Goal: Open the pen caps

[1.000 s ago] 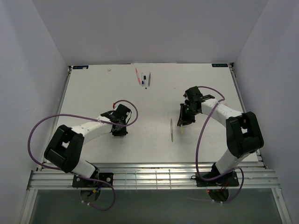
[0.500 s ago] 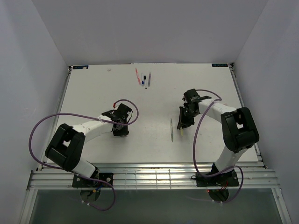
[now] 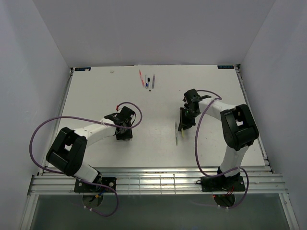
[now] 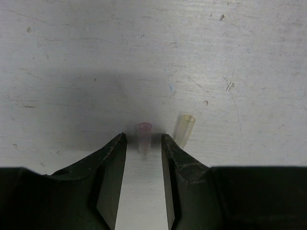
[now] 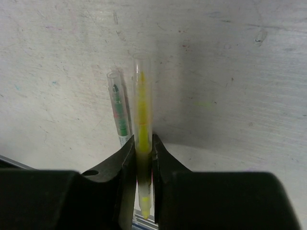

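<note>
Pink cap [image 4: 145, 132], yellow pen [image 5: 142, 120]

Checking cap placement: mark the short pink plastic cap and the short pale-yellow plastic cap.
short pink plastic cap [image 4: 145, 136]: left wrist view, mid-tube.
short pale-yellow plastic cap [image 4: 184, 129]: left wrist view, mid-tube.

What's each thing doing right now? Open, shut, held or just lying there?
pink cap: loose on table, untouched.
yellow cap: loose beside it.
left tool: open, astride pink cap.
yellow pen: gripped.
right tool: shut on yellow pen.
green pen: lying free beside yellow pen.
</note>
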`<state>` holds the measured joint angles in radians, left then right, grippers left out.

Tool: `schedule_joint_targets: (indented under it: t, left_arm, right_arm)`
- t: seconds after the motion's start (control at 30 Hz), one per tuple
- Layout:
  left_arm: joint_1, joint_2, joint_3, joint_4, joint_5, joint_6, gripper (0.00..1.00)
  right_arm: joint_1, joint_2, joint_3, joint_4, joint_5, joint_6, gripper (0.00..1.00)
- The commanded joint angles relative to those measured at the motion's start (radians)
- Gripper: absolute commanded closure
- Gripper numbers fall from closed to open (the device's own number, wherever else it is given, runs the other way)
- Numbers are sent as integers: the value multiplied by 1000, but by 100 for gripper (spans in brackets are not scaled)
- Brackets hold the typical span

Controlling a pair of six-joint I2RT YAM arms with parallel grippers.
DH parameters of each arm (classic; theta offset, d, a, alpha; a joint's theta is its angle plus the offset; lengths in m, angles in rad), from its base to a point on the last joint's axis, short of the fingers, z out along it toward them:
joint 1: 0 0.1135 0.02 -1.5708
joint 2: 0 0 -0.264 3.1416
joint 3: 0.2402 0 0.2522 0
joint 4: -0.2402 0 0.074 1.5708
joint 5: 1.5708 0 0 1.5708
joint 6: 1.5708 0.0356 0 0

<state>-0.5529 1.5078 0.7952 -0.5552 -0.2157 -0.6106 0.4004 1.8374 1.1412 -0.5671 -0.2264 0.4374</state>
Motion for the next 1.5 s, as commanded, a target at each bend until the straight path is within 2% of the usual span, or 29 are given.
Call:
schedule_joint_targets:
  t: [0.0, 0.27, 0.77, 0.9, 1.07, 1.23, 1.37, 1.43, 1.47]
  left_arm:
    - [2, -8, -19, -64, 26, -11, 53]
    - [2, -9, -1, -87, 55, -35, 52]
    - [2, -63, 90, -160, 65, -60, 48]
    - [2, -83, 148, -195, 55, -63, 48]
    - [2, -122, 238, -242, 44, -81, 47]
    - [2, -153, 326, -265, 58, -84, 48]
    - [2, -167, 384, -261, 93, -84, 48]
    - [2, -172, 403, -252, 105, -81, 48]
    - [2, -175, 403, -235, 119, -78, 48]
  right_arm:
    - [5, 8, -15, -33, 85, -9, 80]
    - [8, -18, -66, -47, 176, -29, 71]
    - [11, -43, -54, -50, 179, -29, 67]
    - [12, -84, -17, -80, 179, -23, 62]
    - [3, -132, 106, -154, 183, -20, 59]
    - [-93, -170, 184, -198, 177, -11, 55]
    - [-208, -181, 241, -201, 222, -5, 34]
    - [-258, -182, 282, -200, 322, -11, 25]
    - [-268, -181, 296, -201, 359, -9, 10]
